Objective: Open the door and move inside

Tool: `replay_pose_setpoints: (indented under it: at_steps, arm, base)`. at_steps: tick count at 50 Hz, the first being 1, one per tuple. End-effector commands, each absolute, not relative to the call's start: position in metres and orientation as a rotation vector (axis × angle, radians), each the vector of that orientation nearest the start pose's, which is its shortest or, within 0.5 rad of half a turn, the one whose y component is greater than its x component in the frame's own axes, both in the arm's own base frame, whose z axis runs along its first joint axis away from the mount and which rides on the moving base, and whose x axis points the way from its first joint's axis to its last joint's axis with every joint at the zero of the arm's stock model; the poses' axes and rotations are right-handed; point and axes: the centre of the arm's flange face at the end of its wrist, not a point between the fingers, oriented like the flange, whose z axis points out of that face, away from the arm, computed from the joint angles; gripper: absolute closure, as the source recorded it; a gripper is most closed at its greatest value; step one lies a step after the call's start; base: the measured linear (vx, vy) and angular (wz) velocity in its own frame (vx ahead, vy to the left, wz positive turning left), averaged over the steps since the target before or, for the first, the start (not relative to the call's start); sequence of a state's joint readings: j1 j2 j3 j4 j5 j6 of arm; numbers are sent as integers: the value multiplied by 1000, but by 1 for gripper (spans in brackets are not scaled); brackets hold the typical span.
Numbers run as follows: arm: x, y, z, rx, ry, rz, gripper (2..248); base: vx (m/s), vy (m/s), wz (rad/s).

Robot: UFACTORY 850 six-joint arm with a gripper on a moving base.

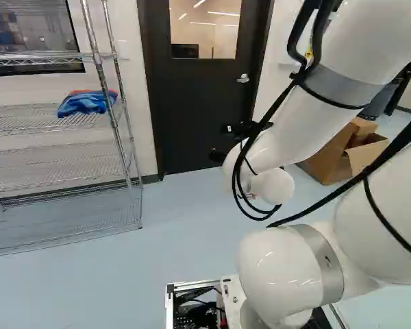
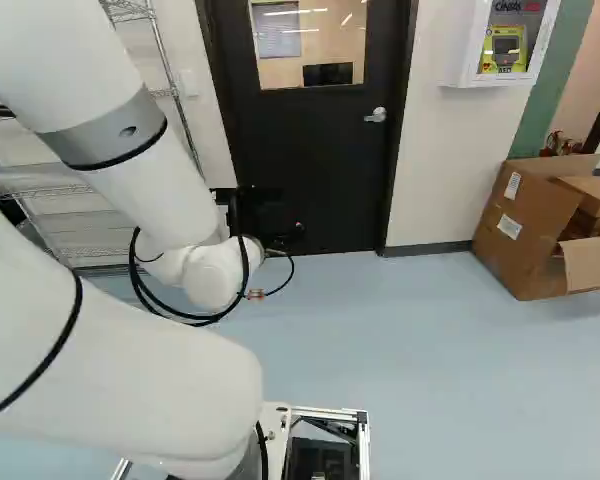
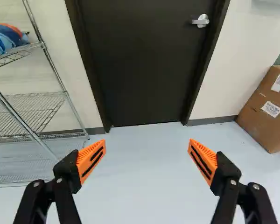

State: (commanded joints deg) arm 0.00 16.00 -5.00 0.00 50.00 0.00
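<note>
Wrist view: rack (image 3: 30, 109) and box (image 3: 267, 114) flank door (image 3: 140, 63).

The door (image 2: 310, 160) is cut off above in every view; in the right base view, the wire rack (image 1: 68, 216) left of it is partly hidden by the arm (image 2: 150, 170); the cabinet (image 2: 470, 55) right of it is cropped.

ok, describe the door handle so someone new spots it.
Find the black door with the window. Near the door's right edge in the right base view, just lower than the window, sits a silver lever handle. Unlike the flat, pale wall plate past the opposite edge, it's shiny metal.
</note>
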Motion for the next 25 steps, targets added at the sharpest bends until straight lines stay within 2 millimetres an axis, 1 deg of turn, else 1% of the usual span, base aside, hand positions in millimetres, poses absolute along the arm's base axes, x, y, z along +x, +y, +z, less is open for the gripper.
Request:
replay_pose_setpoints:
  at_steps: [9,15,25]
  arm:
    - [270,0,366,-2558,0,-1824,3]
    - [270,0,366,-2558,0,-1824,3]
    - [270,0,366,-2558,0,-1824,3]
  base:
    - [5,2,6]
    - [54,7,48]
    - [55,-43,4]
